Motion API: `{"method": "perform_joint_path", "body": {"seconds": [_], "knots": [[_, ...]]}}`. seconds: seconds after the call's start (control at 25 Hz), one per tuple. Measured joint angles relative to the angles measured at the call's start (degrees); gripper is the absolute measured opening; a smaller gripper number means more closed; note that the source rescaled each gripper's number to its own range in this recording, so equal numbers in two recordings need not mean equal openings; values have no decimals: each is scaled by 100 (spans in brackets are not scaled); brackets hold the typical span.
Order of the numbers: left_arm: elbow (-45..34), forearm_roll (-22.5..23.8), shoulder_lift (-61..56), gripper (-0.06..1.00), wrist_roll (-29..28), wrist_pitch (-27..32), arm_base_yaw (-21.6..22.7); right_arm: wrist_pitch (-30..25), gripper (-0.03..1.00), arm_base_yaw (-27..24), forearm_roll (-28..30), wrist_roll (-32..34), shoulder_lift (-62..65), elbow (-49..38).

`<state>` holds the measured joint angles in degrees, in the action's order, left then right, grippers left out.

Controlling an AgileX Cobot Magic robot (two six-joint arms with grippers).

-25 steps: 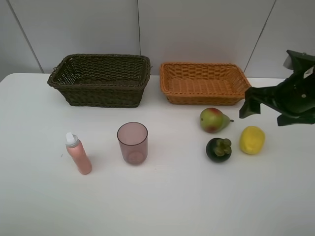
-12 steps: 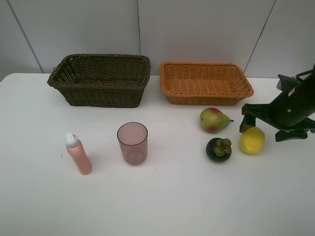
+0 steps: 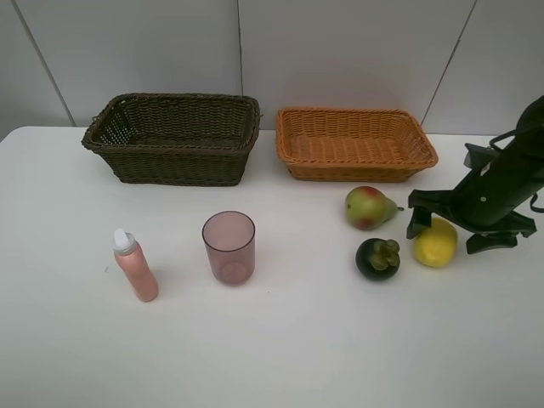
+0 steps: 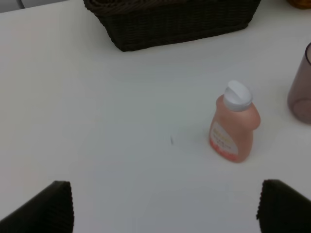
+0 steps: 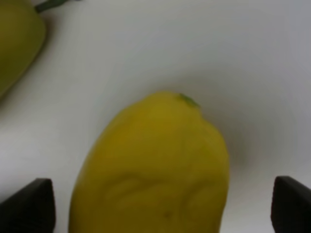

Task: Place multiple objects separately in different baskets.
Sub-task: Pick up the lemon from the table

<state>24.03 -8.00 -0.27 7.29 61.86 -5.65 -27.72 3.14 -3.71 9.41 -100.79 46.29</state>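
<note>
Nearest, the left gripper hangs with fingers apart, the pink bottle just beyond it. The right gripper holds its fingers apart on both sides of the lemon, which lies on the bench at 3 o'clock of the mangosteen. The grasp seems in hand: close, lift high, then carry toward 11 o'clock to the orange basket. The pear at 10 o'clock crowds that path; the basket's near rim needs clearing.

My white table: dark basket far left, orange basket far right. Nearer, left to right: bottle, cup, pear, mangosteen, lemon.
</note>
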Motion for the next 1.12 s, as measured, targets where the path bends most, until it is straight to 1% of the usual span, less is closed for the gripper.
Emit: {"method": "perform_joint_path", "body": {"seconds": [0.12,0.28,0.36,0.4,0.44,0.52,0.56,1.12], "knots": [[0,0,0,100,0,0,0,0,76,0,0,0,-120,0],[0,0,0,100,0,0,0,-18,63,0,0,0,-154,0],[0,0,0,100,0,0,0,-18,53,0,0,0,-154,0],[0,0,0,100,0,0,0,-18,45,0,0,0,-154,0],[0,0,0,100,0,0,0,-18,34,0,0,0,-154,0],[0,0,0,100,0,0,0,-18,8,0,0,0,-154,0],[0,0,0,100,0,0,0,-18,0,0,0,0,-154,0],[0,0,0,100,0,0,0,-18,0,0,0,0,-154,0]]}}
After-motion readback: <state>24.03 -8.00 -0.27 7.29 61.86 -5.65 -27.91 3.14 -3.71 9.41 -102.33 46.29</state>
